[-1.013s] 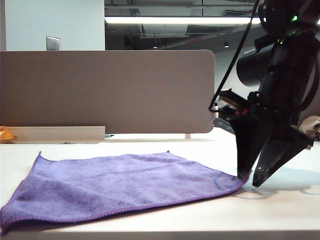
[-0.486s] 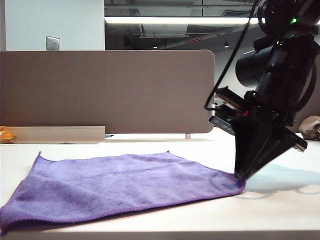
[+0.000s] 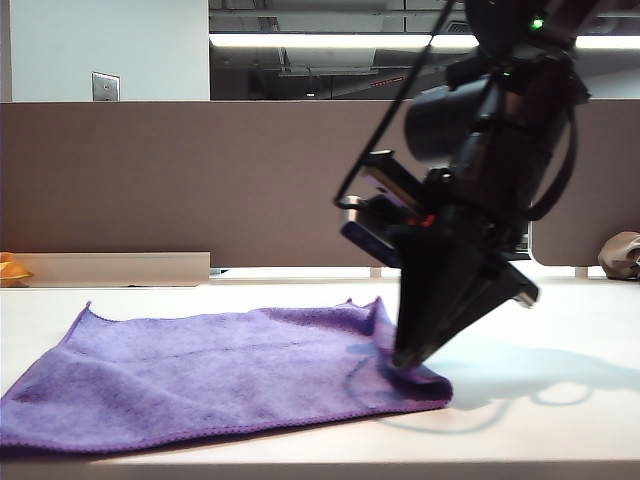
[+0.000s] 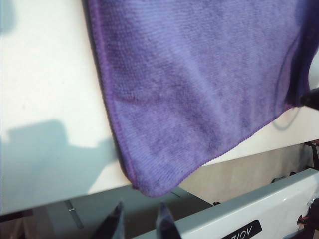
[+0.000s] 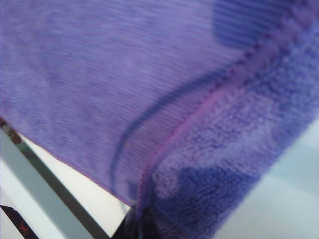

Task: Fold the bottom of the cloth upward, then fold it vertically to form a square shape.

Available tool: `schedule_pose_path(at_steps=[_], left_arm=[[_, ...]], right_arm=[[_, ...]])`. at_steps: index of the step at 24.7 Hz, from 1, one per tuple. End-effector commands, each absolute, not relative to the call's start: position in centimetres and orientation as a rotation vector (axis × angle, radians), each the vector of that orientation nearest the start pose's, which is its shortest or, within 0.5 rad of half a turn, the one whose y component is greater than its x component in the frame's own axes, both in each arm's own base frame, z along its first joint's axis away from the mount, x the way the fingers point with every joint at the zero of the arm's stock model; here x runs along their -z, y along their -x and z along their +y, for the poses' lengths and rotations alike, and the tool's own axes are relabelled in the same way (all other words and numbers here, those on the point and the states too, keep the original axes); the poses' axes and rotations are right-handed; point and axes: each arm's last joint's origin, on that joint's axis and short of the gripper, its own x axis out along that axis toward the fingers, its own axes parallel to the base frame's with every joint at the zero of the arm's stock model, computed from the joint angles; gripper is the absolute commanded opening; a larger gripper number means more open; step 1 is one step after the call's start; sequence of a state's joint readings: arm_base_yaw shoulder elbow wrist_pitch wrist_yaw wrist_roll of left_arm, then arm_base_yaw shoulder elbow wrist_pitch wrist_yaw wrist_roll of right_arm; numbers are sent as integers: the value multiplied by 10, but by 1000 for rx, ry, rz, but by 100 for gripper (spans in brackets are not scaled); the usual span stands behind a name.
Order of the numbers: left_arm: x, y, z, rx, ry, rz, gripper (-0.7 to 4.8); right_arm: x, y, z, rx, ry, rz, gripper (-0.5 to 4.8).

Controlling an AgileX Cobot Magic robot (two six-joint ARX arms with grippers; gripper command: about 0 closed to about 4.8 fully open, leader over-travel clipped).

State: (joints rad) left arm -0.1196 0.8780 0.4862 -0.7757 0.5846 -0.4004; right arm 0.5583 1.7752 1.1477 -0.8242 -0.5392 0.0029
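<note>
At the cloth's (image 3: 220, 365) right-hand corner, right gripper (image 3: 402, 362) with jaws pressed together, pinching the hem, fabric bunched and doubled over just beside the tips. Thin pinch, so possibly a slip if dragged fast across the tabletop (image 3: 540, 400), or the whole cloth sliding instead of folding. Near the opposite front corner, left gripper (image 4: 139, 221) just off the tabletop's edge, jaws narrowly spread, holding nothing, the corner overhanging right above the tips. Unanchored there, so a likely skewed, uneven fold. Cloth otherwise flat, spread over the tabletop.
</note>
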Motion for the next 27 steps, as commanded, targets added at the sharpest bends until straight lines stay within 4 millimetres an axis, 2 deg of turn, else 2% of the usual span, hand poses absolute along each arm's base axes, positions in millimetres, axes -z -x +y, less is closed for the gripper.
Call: schedule_pose_path(at_steps=[1, 4, 14, 27], left_arm=[[-180, -133, -32, 373, 637, 1280, 86], [-173, -132, -32, 363, 657, 1286, 86], [-172, -135, -33, 395, 666, 1243, 86], [-178, -144, -35, 442, 716, 1153, 85]], right_arm=[[-177, -258, 192, -911, 12, 1497, -1], [-181, -254, 203, -984, -37, 1475, -1], [-210, -260, 222, -1018, -31, 1393, -1], [-208, -244, 242, -1062, 8, 1410, -1]])
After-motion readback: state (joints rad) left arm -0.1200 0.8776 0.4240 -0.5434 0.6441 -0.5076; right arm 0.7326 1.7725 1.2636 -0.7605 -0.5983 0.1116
